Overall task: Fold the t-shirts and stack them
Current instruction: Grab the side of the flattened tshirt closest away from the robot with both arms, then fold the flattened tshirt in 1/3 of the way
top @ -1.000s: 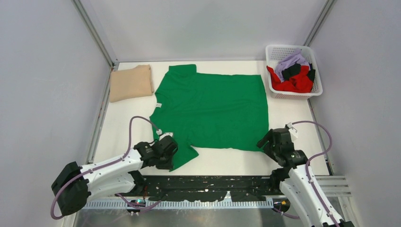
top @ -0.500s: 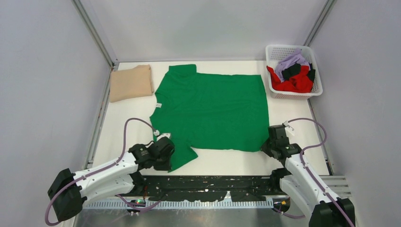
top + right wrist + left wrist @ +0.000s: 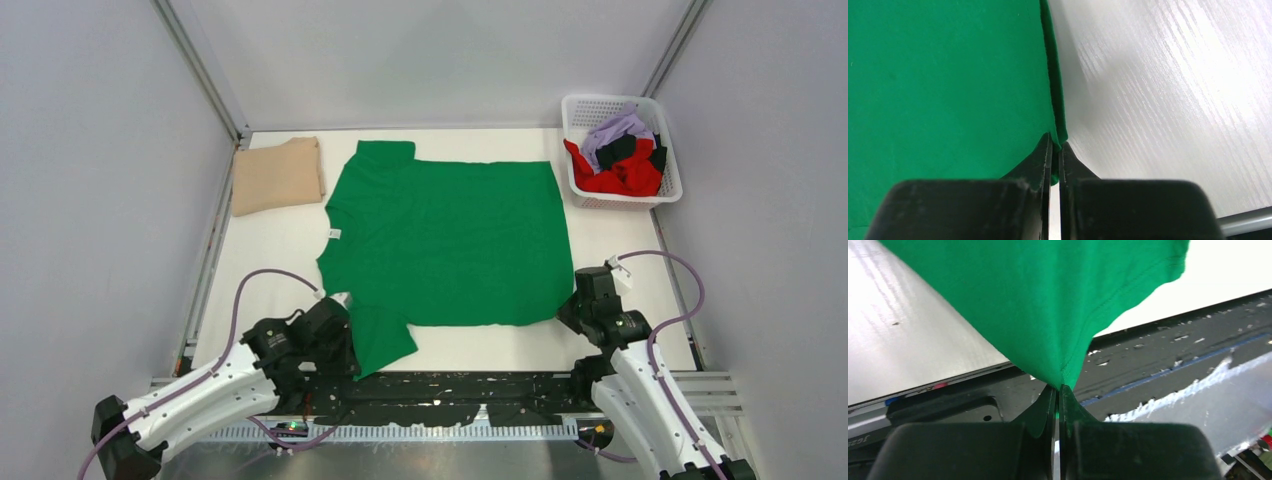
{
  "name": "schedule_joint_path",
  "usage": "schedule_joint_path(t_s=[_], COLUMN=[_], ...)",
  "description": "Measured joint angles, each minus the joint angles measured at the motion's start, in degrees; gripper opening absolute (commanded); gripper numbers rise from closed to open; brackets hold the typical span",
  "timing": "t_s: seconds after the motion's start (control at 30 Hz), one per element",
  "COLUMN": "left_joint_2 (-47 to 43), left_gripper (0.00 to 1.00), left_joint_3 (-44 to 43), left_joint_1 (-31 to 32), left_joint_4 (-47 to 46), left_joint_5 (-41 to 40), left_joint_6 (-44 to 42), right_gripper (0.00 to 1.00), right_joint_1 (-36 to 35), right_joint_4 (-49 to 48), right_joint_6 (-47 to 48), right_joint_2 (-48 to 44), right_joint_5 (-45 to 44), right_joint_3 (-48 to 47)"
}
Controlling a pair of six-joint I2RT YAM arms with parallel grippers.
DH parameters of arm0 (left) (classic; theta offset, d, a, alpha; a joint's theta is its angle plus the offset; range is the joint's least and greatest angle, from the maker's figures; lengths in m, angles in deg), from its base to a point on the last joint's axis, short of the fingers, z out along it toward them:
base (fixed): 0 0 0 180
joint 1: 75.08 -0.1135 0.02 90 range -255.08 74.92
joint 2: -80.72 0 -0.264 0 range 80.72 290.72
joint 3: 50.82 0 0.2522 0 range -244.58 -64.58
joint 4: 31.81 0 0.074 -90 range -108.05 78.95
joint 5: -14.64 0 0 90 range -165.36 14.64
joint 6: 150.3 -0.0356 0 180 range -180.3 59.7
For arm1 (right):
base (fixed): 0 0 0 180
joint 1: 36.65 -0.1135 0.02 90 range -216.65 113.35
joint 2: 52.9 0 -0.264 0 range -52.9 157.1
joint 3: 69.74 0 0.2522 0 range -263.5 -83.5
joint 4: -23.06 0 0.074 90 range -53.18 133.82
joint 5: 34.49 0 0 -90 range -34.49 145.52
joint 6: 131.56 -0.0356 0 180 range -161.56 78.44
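Both sets of jaws are clamped on cloth. The left gripper (image 3: 1058,388) has its black fingertips pressed together on the near sleeve of the one bright green short-sleeved cloth t-shirt (image 3: 450,240), and the right gripper (image 3: 1055,144) pinches the folded edge at that shirt's near right corner. The green shirt lies spread flat across the middle of the white table (image 3: 270,262), its small white neck label (image 3: 334,233) towards the left. One tan t-shirt (image 3: 277,176) sits folded at the far left corner, just apart from the green one. There is a single white plastic lattice basket (image 3: 672,172) at the far right, holding a crumpled red shirt (image 3: 622,180), a lilac one (image 3: 618,128) and black cloth (image 3: 620,150); how many black pieces I cannot tell. Of the two arms, the left lies low along the near edge, reaching rightwards to the sleeve, which peaks up into its fingertips. The right arm rises from its base, wrist angled inward at the corner.
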Motion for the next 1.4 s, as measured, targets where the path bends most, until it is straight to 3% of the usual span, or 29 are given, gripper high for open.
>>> schedule_joint_path(t_s=[0.17,0.33,0.67,1.0,1.4], left_joint_2=[-0.70,6.93,24.92,39.17,48.96], left_gripper=[0.00,0.00,0.00,0.00,0.00], left_joint_3=[0.07,-2.25,-19.10,-33.14,-45.20], left_joint_1=[0.00,-2.21,-17.86,-30.99,-36.48], left_joint_4=[-3.89,-10.40,-21.44,-22.62,-22.36], left_joint_5=[1.92,3.85,7.65,9.49,9.55], left_joint_6=[0.02,-3.48,-11.72,-14.73,-19.80], right_gripper=[0.05,0.05,0.05,0.05,0.05], right_joint_1=[0.00,0.00,0.00,1.38,6.25], right_joint_4=[0.22,-1.73,-8.79,-12.70,-15.76], right_joint_6=[0.52,1.29,3.45,6.05,8.07], right_joint_2=[0.17,2.93,15.93,29.07,39.71], right_joint_5=[0.94,2.19,3.21,1.51,1.14], right_joint_3=[0.00,-0.70,-9.73,-22.18,-28.63])
